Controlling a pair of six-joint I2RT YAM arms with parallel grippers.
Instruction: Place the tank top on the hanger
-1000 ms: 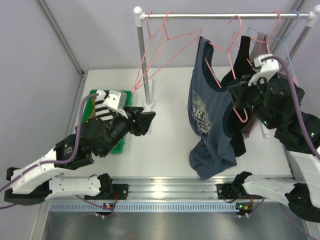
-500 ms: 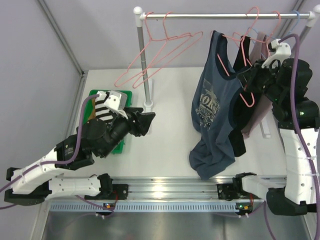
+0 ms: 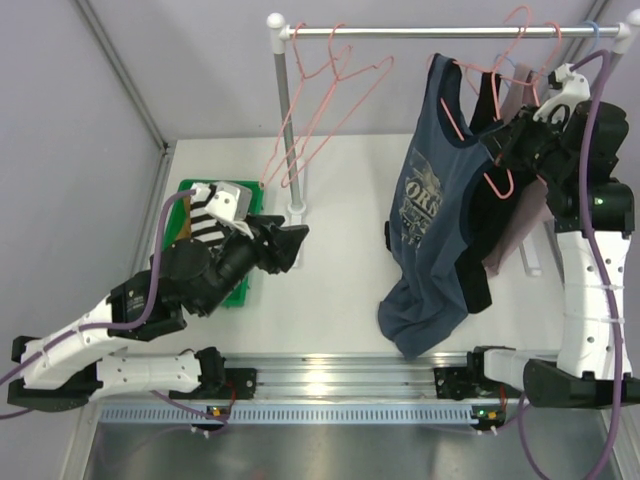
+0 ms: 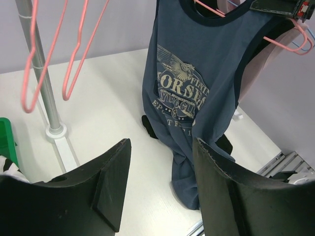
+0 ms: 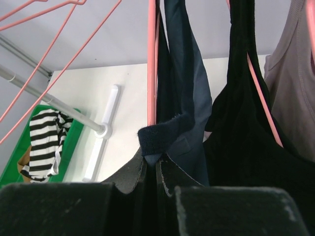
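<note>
The slate-blue tank top (image 3: 430,210) with a pale print hangs on a salmon-pink hanger (image 3: 499,188); its hem bunches on the table. My right gripper (image 3: 510,150) is shut on the hanger wire and the strap's edge, holding them high with the hook close to the rail (image 3: 420,32). In the right wrist view my right gripper (image 5: 157,164) has its jaws closed on the pink hanger (image 5: 151,59) beside the tank top's strap (image 5: 184,83). My left gripper (image 3: 290,240) is open and empty, at the left. In the left wrist view (image 4: 160,145) it faces the tank top (image 4: 192,88).
A black top (image 3: 480,230) and a mauve-beige top (image 3: 515,225) hang behind the tank top. Empty pink hangers (image 3: 320,110) hang by the rack post (image 3: 287,120). A green bin (image 3: 238,292) with striped cloth (image 3: 205,215) sits by my left arm.
My right arm has moved the hanger and tank top to the right, toward the rail. The empty pink hangers have swung. My left arm has not moved.
</note>
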